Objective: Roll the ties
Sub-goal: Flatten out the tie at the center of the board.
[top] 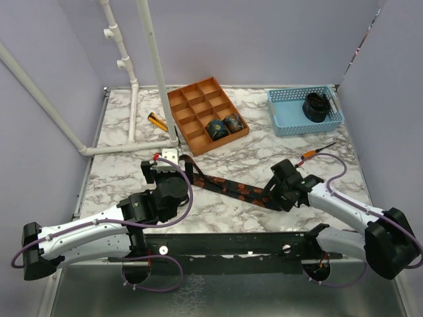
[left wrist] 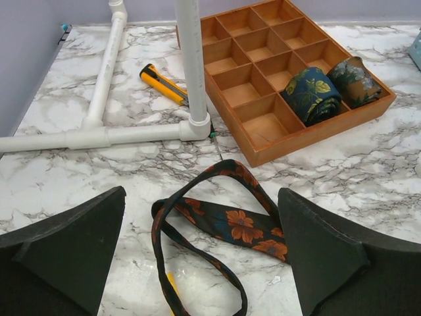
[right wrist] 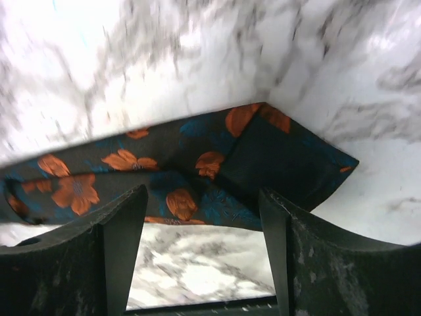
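A dark tie (top: pixel 231 188) with orange flowers lies stretched across the marble table between my two grippers. Its narrow end (left wrist: pixel 247 227) is looped on the table just beyond my left gripper (left wrist: pixel 200 197), which stands wide open around nothing. In the right wrist view the wide end (right wrist: pixel 184 164) is folded over itself just past my right gripper (right wrist: pixel 202 194). That gripper is open, with part of the tie between its fingers. Two rolled ties (top: pixel 216 128) (left wrist: pixel 312 95) sit side by side in the wooden tray. A black coil (top: pixel 316 105) rests in the blue basket.
The wooden compartment tray (top: pixel 192 109) stands at the back centre and the blue basket (top: pixel 284 119) at the back right. A white pipe frame (top: pixel 132 142) rises at the back left, with a yellow utility knife (top: pixel 157 121) beside it. An orange-handled screwdriver (top: pixel 316 152) lies near my right arm.
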Available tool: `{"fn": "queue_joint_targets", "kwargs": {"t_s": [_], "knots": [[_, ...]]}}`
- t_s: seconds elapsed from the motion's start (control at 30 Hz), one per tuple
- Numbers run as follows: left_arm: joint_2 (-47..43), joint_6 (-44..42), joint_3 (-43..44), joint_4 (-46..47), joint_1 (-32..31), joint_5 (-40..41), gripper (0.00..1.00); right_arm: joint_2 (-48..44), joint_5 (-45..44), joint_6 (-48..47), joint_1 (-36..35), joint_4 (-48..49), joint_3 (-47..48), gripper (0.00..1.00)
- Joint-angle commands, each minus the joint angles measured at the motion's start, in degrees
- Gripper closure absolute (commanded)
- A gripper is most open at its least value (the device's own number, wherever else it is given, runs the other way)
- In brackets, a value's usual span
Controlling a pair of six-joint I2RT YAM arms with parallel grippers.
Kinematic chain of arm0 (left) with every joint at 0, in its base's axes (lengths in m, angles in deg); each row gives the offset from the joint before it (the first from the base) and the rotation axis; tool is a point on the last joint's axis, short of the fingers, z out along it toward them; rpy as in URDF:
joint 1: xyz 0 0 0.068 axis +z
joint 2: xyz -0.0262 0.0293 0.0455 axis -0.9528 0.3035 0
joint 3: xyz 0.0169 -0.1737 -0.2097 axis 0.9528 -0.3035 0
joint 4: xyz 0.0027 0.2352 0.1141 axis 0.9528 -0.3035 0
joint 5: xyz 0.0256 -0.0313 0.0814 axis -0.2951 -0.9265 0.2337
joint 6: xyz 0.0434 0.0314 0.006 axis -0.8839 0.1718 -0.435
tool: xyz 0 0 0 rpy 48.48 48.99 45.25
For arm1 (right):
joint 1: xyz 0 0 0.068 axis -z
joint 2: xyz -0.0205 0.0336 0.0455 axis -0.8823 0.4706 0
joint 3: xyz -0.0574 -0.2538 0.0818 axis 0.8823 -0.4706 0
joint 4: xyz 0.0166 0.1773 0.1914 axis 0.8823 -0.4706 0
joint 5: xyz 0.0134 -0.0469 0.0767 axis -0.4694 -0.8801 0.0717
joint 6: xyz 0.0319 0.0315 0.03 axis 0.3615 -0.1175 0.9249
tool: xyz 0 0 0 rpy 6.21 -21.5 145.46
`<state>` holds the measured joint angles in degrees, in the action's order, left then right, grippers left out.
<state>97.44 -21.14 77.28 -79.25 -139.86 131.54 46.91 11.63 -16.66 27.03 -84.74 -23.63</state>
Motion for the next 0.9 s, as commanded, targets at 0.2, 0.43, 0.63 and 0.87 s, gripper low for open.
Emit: {"fn": "queue_joint_targets", "kwargs": {"t_s": [0.2, 0.43, 0.63, 0.87], "knots": [[-2.47, -2.76, 0.36, 3.79, -0.24, -1.73, 0.01, 14.97, -4.91, -15.10, 17.31, -4.63, 9.80, 0.26], [-3.41, -2.92, -0.94, 5.63, -0.21, -3.75, 0.01, 23.36, -11.62, -26.44, 35.33, -8.06, 16.86, 0.27], [-4.10, -1.19, -2.20, 5.62, -0.24, -8.27, 0.01, 21.72, -15.58, -28.94, 44.77, -10.01, 20.41, 0.26], [-3.25, -2.11, -1.00, 5.76, -0.23, -8.29, 0.01, 2.27, -4.26, -30.97, 34.75, -5.55, 22.23, 0.29]]}}
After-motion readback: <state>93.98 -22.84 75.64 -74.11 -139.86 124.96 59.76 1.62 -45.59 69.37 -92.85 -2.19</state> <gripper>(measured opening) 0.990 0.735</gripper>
